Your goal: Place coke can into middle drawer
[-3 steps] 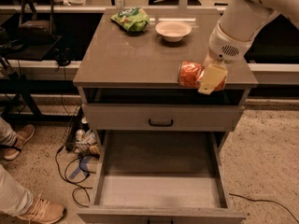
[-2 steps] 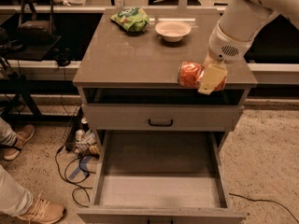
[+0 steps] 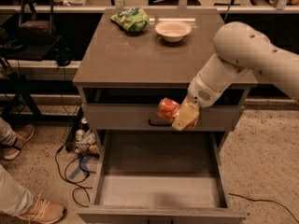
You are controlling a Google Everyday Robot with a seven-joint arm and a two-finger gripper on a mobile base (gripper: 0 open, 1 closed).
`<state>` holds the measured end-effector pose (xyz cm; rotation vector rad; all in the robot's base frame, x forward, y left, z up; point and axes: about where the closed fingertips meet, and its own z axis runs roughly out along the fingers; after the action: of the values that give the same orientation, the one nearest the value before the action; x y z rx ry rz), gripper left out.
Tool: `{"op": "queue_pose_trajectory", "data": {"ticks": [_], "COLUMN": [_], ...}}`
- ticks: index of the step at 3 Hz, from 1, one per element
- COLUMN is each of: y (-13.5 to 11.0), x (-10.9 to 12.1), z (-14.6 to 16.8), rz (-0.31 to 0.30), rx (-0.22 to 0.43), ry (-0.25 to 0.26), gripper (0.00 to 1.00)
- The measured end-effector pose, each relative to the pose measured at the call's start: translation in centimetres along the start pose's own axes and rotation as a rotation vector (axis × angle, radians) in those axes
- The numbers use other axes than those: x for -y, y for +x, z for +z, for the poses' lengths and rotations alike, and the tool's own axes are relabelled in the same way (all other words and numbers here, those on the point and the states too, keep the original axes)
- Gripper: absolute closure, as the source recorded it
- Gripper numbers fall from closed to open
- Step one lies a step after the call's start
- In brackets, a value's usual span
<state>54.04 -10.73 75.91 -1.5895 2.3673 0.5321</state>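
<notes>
Pickup looks done: gripper (image 3: 181, 116) clamped on coke can (image 3: 167, 109), held tilted in mid-air above back of the open middle drawer (image 3: 159, 190); left: lower it in & release.

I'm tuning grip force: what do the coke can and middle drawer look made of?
The coke can, held in the hand above the middle drawer, looks like thin painted metal, going by its glossy orange-red surface. The drawer seems to be laminate or painted board, with a matte grey floor and pale walls; which of the two is unclear.
</notes>
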Motion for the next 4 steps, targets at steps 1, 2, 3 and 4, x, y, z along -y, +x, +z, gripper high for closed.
{"op": "queue_pose_trajectory", "data": {"ticks": [1, 2, 3, 4], "y": [-1.4, -1.4, 0.5, 3.6], "x": [-0.4, -0.4, -0.9, -1.3], "z": [8.1, 8.1, 11.9, 17.8], "rz": [0.105, 0.106, 0.194, 0.325], "rx": [0.117, 0.117, 0.113, 0.115], "ry": [-0.079, -0.079, -0.126, -0.188], "gripper": [1.00, 1.00, 1.00, 1.00]}}
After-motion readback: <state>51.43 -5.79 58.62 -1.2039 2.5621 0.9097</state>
